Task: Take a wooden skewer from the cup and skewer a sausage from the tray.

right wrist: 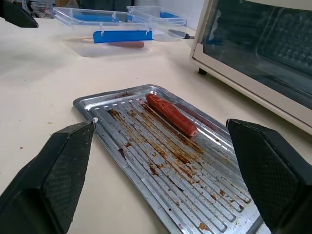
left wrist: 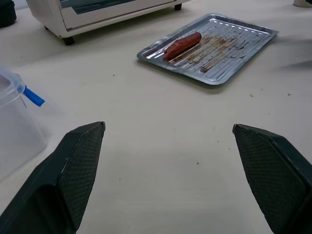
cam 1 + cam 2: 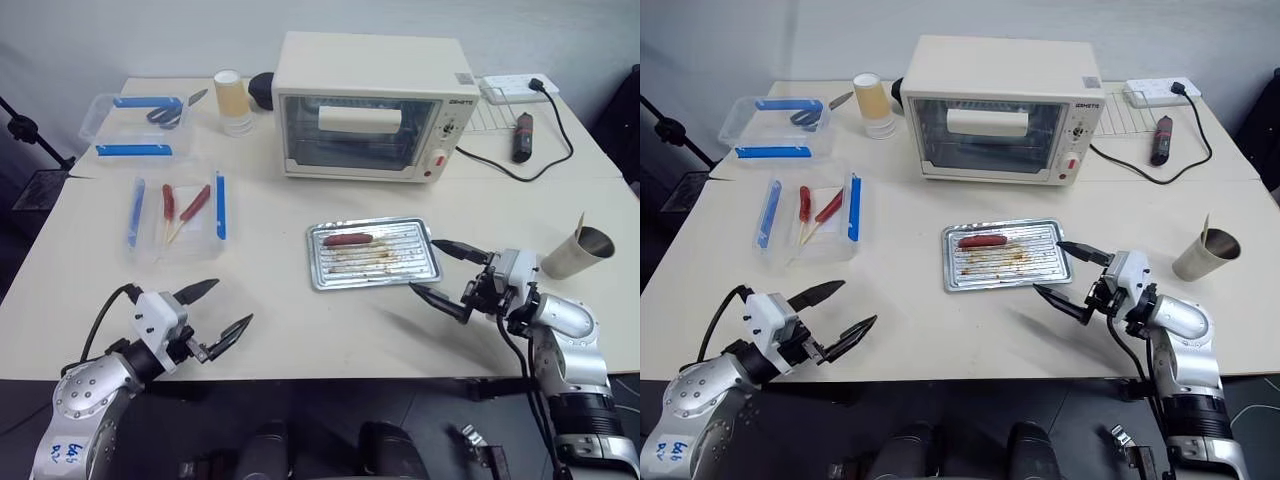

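The silver tray [image 3: 400,262] lies mid-table in front of the oven, with one reddish-brown sausage [image 3: 347,239] near its far left corner. A metal cup [image 3: 577,253] stands at the table's right edge, and a wooden skewer [image 3: 581,223] pokes up from it. My right gripper [image 3: 424,266] hovers open just right of the tray, pointing at it, with nothing between its fingers; the cup is behind it to the right. Over the table's near left edge, my left gripper [image 3: 232,302] is open and empty. The right wrist view shows the sausage [image 1: 170,114] on the tray's greasy ridged floor [image 1: 195,195].
A cream toaster oven [image 3: 365,105] stands behind the tray. To the left are a clear plastic box [image 3: 175,215] holding skewered red sausages, a second clear box [image 3: 135,125] and a stack of paper cups [image 3: 233,100]. A power strip [image 3: 515,88] and cable lie at the back right.
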